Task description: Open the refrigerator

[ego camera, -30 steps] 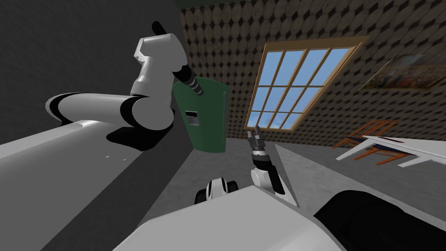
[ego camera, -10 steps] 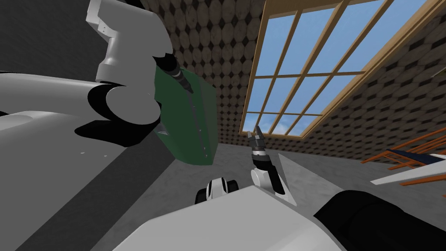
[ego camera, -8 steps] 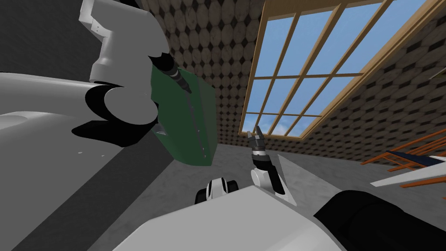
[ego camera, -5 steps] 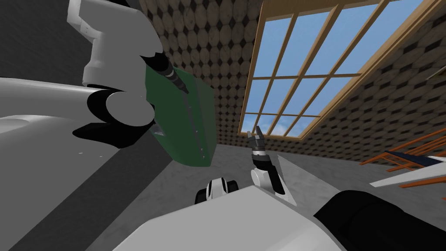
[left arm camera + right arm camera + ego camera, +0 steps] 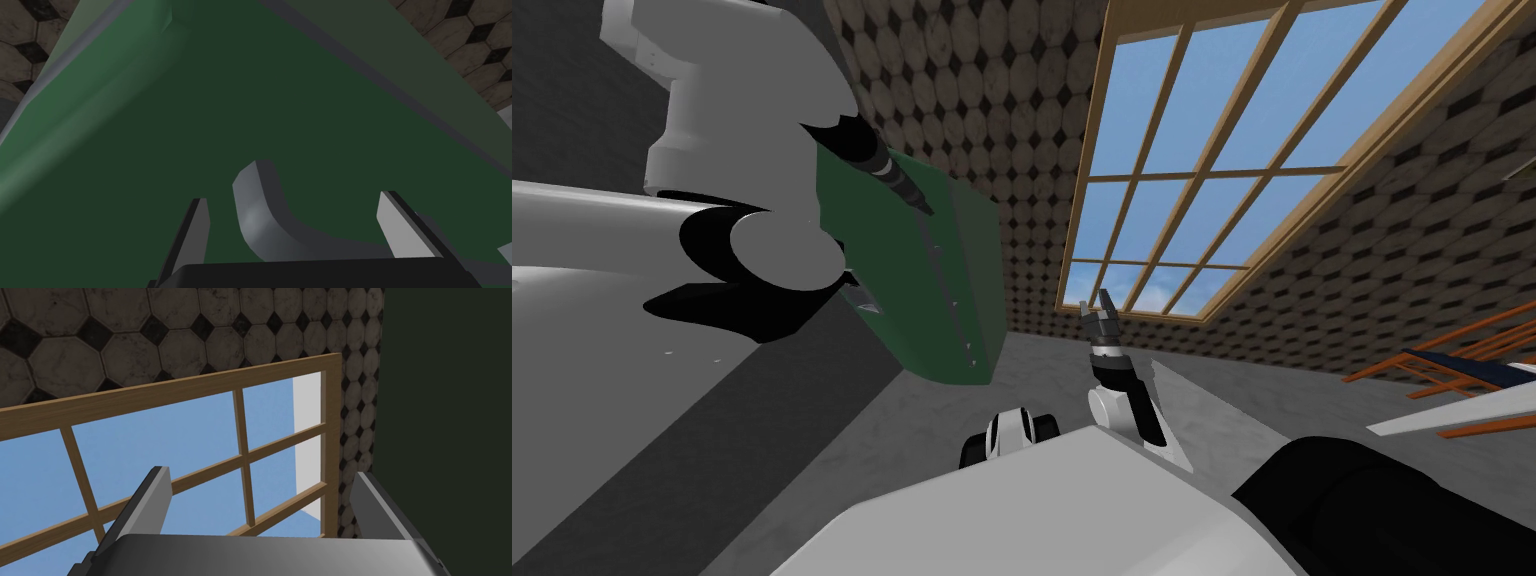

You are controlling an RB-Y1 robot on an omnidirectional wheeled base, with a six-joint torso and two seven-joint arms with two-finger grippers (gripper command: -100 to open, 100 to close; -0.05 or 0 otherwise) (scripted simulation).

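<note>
**Head view.** The left arm is raised to the green fridge (image 5: pixel 967 250), which stands against the tiled wall (image 5: pixel 992 80) beside the window (image 5: pixel 1212 150). The left gripper (image 5: pixel 922 207) points at the top end of the thin grey handle (image 5: pixel 950 285), which runs down the door away from the fingertips. A small pale patch (image 5: pixel 864 300) sits on the door below the gripper, by the arm's elbow. It is too small to read. The right gripper (image 5: pixel 1095 303) is held low, well apart from the fridge, with its fingers up over the grey floor (image 5: pixel 932 440). Far to its right are an orange chair (image 5: pixel 1462 345) and a white table (image 5: pixel 1452 420).

**Left wrist view.** The dark green door lies close ahead of the left gripper (image 5: pixel 294 197). Its fingers (image 5: pixel 199 225) stand apart, and the curved grey end of the handle (image 5: pixel 255 215) rises between them, nearer one finger than the other. I cannot see either finger pressing it. A grey seam (image 5: pixel 400 90) crosses the green beyond the fingertips, with a duller green surface past it. I cannot tell whether the door is ajar.

**Right wrist view.** The right gripper (image 5: pixel 260 471) has its fingers spread wide, gripping nothing.
</note>
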